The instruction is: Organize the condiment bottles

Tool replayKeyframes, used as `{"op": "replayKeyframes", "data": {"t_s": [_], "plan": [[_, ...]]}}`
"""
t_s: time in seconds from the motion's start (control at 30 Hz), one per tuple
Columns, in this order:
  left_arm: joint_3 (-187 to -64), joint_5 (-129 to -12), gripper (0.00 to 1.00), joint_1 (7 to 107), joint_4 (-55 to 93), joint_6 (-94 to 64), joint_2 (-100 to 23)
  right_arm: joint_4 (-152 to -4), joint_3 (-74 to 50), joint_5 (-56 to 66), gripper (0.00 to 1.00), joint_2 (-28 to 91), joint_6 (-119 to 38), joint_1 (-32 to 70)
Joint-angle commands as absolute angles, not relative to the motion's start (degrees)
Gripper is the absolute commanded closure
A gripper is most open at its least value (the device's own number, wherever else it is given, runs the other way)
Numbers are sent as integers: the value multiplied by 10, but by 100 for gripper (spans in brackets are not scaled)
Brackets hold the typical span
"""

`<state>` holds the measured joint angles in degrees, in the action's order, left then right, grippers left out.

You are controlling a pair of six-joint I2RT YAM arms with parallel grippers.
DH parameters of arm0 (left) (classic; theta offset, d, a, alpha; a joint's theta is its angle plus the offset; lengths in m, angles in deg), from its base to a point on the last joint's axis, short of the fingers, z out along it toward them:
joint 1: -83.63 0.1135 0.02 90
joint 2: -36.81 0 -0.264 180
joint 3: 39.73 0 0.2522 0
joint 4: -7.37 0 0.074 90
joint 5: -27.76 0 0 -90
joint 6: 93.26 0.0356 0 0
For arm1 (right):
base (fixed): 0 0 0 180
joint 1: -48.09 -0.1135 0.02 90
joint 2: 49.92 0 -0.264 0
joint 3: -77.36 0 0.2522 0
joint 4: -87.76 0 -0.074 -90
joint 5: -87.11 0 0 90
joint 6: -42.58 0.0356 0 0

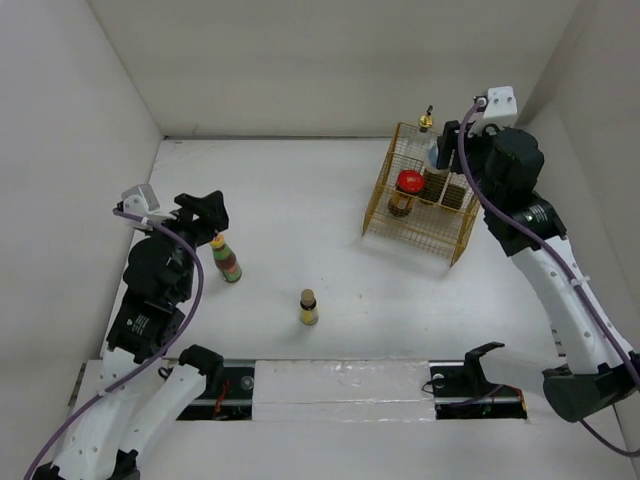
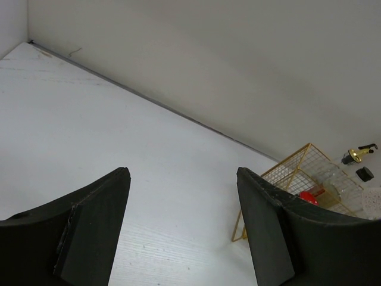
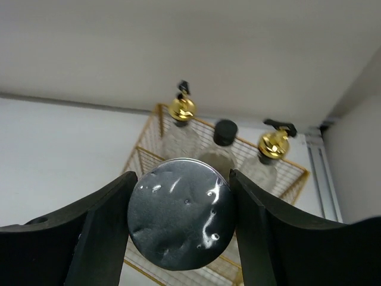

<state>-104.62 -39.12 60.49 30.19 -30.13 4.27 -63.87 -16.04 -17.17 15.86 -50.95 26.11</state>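
My right gripper (image 3: 182, 174) is shut on the silver-lidded jar (image 3: 180, 213) and holds it over the gold wire basket (image 3: 293, 173). Behind it in the basket stand two clear gold-spouted bottles (image 3: 181, 108) (image 3: 273, 143) and a black-capped jar (image 3: 225, 132). In the top view the right gripper (image 1: 443, 155) is above the basket's back part, and a red-lidded jar (image 1: 408, 184) stands inside. The colourful-labelled bottle (image 1: 227, 260) stands on the table just below my open, empty left gripper (image 1: 205, 213). The small yellow bottle (image 1: 309, 307) stands alone at centre front.
The gold wire basket (image 1: 395, 222) stands at the back right near the right wall. White walls enclose the table on three sides. The left wrist view shows the open left gripper (image 2: 181, 179), bare table and the basket (image 2: 289, 168) far off.
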Motion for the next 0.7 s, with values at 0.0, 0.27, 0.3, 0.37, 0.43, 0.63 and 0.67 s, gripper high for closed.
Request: {"op": "replayKeyframes", "data": {"t_s": [0.0, 0.27, 0.3, 0.37, 0.43, 0.63, 0.67], "plan": [[-1050, -407, 32, 607, 272, -301, 34, -630, -167, -194, 43, 151, -489, 307], [-1045, -418, 32, 607, 272, -301, 29, -588, -167, -145, 43, 186, -465, 381], [-1045, -418, 32, 607, 272, -301, 29, -588, -167, -137, 43, 199, -465, 387], [-1045, -418, 32, 607, 272, -301, 29, -580, -173, -126, 43, 212, -458, 397], [-1045, -418, 32, 607, 272, -301, 29, -572, -174, -119, 43, 217, -458, 403], [-1045, -418, 32, 607, 272, -301, 24, -580, -167, -104, 43, 241, -453, 419], [-1045, -418, 32, 607, 272, -301, 24, -580, -167, -104, 43, 249, -453, 419]]}}
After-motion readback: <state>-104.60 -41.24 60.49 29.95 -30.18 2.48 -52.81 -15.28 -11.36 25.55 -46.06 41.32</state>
